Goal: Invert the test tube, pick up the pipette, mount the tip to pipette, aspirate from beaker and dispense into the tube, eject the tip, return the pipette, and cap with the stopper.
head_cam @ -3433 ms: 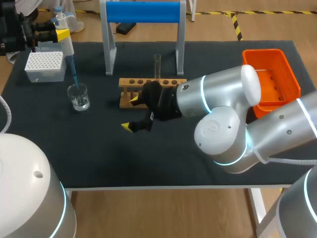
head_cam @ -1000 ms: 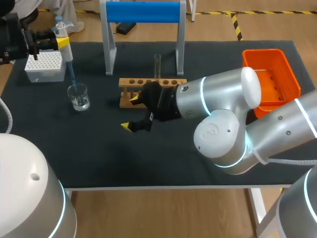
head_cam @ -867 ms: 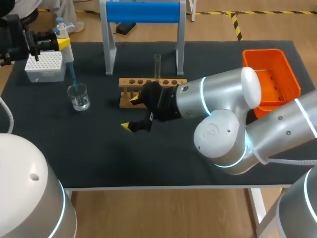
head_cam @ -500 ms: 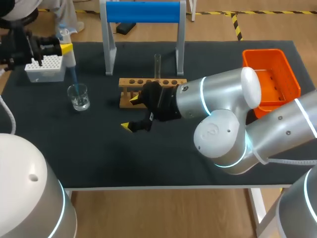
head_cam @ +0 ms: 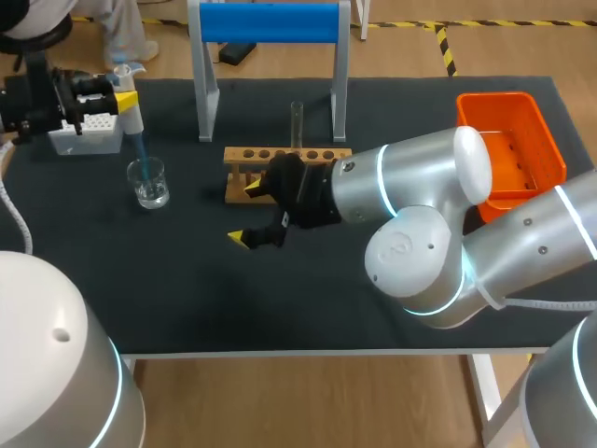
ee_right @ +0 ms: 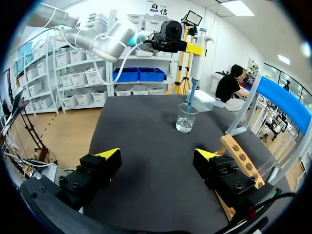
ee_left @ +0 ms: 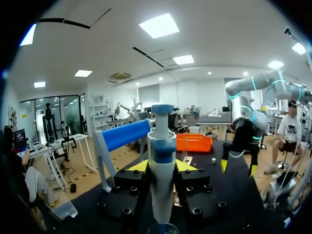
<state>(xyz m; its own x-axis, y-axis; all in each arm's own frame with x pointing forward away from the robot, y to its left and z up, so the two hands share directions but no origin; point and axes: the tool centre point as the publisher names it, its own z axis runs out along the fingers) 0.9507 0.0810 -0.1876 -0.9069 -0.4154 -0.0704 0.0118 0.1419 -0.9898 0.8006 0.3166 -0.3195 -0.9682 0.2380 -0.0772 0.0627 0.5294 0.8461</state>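
Near left edge of table (head_cam: pixel 187 308), pipette (head_cam: pixel 131 119) over beaker (head_cam: pixel 148 184)

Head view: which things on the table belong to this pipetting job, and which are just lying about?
Job in hand:
pipette, held in the left claw
beaker
tip box
test tube, standing in the wooden rack

Lying about, with no role showing right now:
blue-barred frame
orange basket
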